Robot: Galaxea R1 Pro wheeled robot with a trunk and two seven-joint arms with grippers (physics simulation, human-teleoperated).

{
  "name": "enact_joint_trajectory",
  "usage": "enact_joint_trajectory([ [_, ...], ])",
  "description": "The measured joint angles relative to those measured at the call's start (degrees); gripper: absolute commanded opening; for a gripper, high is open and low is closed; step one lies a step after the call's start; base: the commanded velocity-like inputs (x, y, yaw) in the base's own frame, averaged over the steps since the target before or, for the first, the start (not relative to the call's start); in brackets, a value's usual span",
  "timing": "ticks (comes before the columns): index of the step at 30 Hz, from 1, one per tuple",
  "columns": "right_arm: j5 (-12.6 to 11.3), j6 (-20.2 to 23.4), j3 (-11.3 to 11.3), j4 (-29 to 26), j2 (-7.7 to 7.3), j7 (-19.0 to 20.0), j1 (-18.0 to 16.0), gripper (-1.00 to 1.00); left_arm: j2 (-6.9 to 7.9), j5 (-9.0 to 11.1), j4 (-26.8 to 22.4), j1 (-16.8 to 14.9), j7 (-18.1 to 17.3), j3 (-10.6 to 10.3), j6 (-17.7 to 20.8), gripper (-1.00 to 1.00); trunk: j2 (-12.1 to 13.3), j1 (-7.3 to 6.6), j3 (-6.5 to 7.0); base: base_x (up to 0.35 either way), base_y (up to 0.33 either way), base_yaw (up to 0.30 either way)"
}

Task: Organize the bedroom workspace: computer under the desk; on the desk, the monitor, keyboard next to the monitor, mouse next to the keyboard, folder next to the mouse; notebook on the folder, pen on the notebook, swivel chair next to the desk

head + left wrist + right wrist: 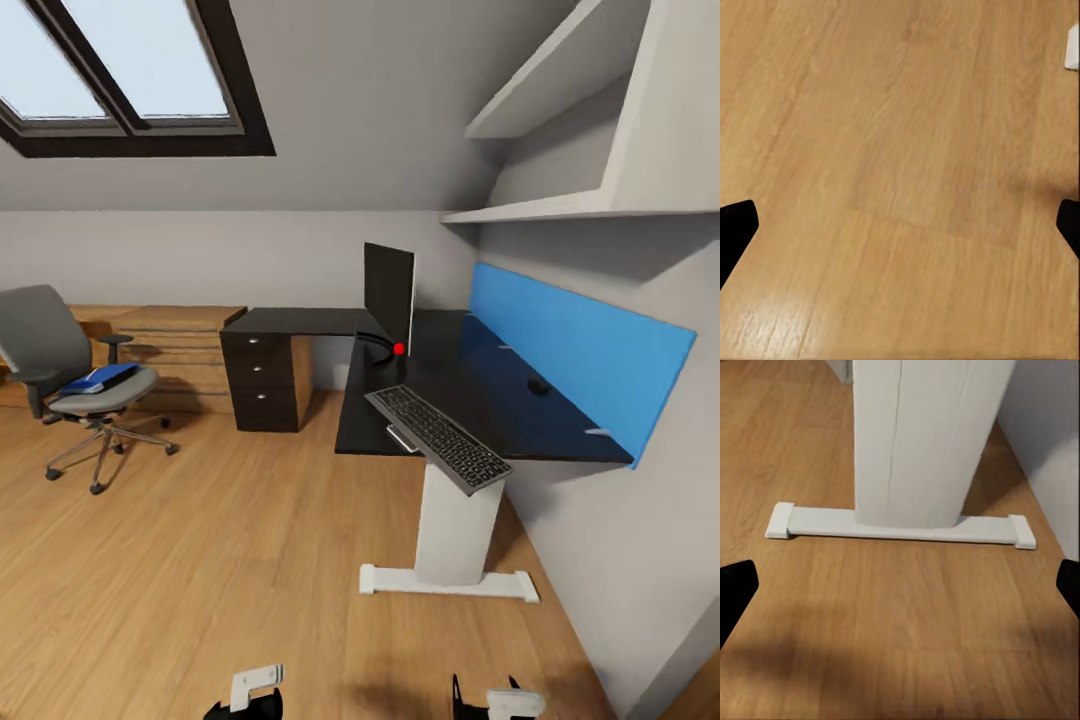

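Observation:
The black L-shaped desk (470, 400) stands against the right wall on a white leg (455, 520). On it the monitor (390, 290) stands upright, seen nearly edge-on. The silver-grey keyboard (437, 437) lies at an angle on the front edge and overhangs it above the leg. The small dark mouse (538, 386) sits near the blue wall panel. At the far left the grey swivel chair (45, 350) stands apart from the desk, with the blue folder (100, 378) on its seat. Both grippers hang low over the floor, left gripper (900, 225) and right gripper (900, 585) open and empty. Notebook and pen are out of view, and only a corner of the computer shows under the desk, behind the leg.
A black drawer block (265, 380) closes the desk's left end, with a low light-wood unit (170, 350) behind the chair. The leg's white foot bar (900, 526) lies across the floor just ahead of my right gripper. Open wood floor (200, 560) spreads between chair and desk.

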Motion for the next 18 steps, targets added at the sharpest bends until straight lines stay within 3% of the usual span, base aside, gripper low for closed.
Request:
enact_joint_trajectory([
  [7,0.0,0.0,0.0,0.0,0.00,0.0,0.0,1.00,0.05,0.0,0.0,0.0,0.0,0.0,0.0,1.00,0.0,0.00,-0.06,-0.001,-0.292,-0.109],
  [11,0.0,0.0,0.0,0.0,0.00,0.0,0.0,1.00,0.01,0.0,0.0,0.0,0.0,0.0,0.0,1.00,0.0,0.00,-0.07,0.000,-0.077,-0.017],
  [18,0.0,0.0,0.0,-0.1,0.04,0.0,0.0,1.00,0.06,0.0,0.0,0.0,0.0,0.1,0.0,1.00,2.8,-1.53,1.18,0.000,-0.012,-0.003],
])
